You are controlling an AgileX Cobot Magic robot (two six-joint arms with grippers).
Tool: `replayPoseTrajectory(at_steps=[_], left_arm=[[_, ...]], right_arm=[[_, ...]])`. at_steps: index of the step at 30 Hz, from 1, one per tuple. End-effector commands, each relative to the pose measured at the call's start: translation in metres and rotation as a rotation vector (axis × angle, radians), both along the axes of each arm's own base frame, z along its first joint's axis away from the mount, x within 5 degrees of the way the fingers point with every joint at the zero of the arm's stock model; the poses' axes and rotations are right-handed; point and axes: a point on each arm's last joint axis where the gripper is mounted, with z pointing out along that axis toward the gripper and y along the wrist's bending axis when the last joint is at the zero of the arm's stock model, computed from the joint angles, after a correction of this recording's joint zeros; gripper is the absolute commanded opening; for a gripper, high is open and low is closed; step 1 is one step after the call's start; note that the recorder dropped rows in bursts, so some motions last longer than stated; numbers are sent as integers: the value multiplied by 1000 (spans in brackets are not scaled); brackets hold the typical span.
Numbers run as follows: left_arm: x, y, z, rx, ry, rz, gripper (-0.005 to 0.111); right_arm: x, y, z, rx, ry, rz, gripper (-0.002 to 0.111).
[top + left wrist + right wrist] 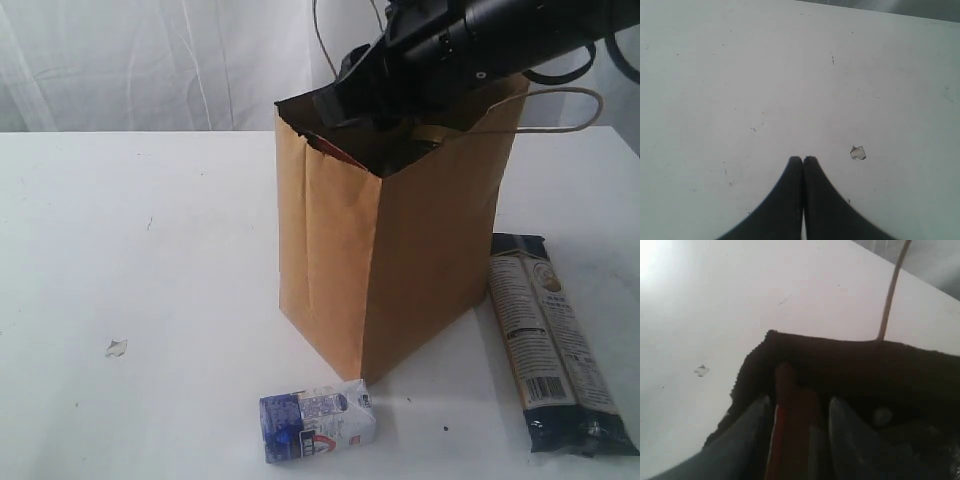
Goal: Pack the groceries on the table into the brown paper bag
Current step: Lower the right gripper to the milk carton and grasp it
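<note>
The brown paper bag [400, 260] stands upright on the white table [150, 250]. My right arm [470, 40] reaches down into its mouth. In the right wrist view my right gripper [800, 401] is open inside the bag [850, 360], a brown-red pouch [792, 430] standing between its fingers with a dark gap on each side. The pouch's red edge [335, 150] peeks over the bag rim. A small blue-white carton [317, 421] lies in front of the bag. A long dark-blue-and-cream packet [550, 340] lies to its right. My left gripper [803, 159] is shut and empty over bare table.
A small white crumb [116, 348] lies on the table at the left, close to my left gripper's tips [858, 152]. The bag's twisted handle [570, 110] loops out beside my right arm. A pale round shape [882, 416] shows deeper in the bag.
</note>
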Motion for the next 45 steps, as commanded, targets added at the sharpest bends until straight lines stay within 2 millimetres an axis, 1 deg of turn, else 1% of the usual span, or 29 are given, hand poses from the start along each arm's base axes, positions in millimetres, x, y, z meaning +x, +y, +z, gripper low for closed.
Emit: replayPoseTrajectory(at_steps=[1, 5, 10, 14, 17, 20, 24, 26, 30, 31, 33, 35, 36, 37, 38, 39, 45], left_arm=[[0, 0, -2, 0, 0, -4, 0], [0, 0, -2, 0, 0, -4, 0], [0, 0, -2, 0, 0, -4, 0], [0, 0, -2, 0, 0, -4, 0], [0, 0, -2, 0, 0, -4, 0], [0, 0, -2, 0, 0, -4, 0], [0, 0, -2, 0, 0, -4, 0], [0, 0, -2, 0, 0, -4, 0], [0, 0, -2, 0, 0, -4, 0], [0, 0, -2, 0, 0, -4, 0], [0, 0, -2, 0, 0, -4, 0], [0, 0, -2, 0, 0, -4, 0], [0, 0, -2, 0, 0, -4, 0], [0, 0, -2, 0, 0, -4, 0], [0, 0, -2, 0, 0, -4, 0], [0, 0, -2, 0, 0, -4, 0], [0, 0, -2, 0, 0, -4, 0]], right_arm=[[-6, -4, 4, -16, 21, 17, 38], [-22, -10, 19, -8, 5, 36, 38], [-53, -23, 40, -41, -23, 118, 38], [-78, -32, 48, -114, -30, 241, 38], [-90, -37, 55, -110, -51, 252, 38], [-100, -35, 56, -136, -64, 318, 38], [-116, -23, 51, -184, -51, 469, 38], [-126, -13, 44, -206, -68, 569, 38], [-146, 6, 23, -266, -135, 779, 38], [-150, 10, 16, -282, -161, 832, 38], [-157, 23, -6, -308, -218, 922, 45], [-156, 30, -22, -328, -234, 951, 56], [-154, 34, -33, -335, -247, 945, 66], [-151, 38, -41, -338, -249, 928, 72], [-146, 42, -51, -340, -255, 903, 78], [-143, 46, -60, -346, -255, 883, 81], [-128, 59, -108, -409, -163, 861, 82]])
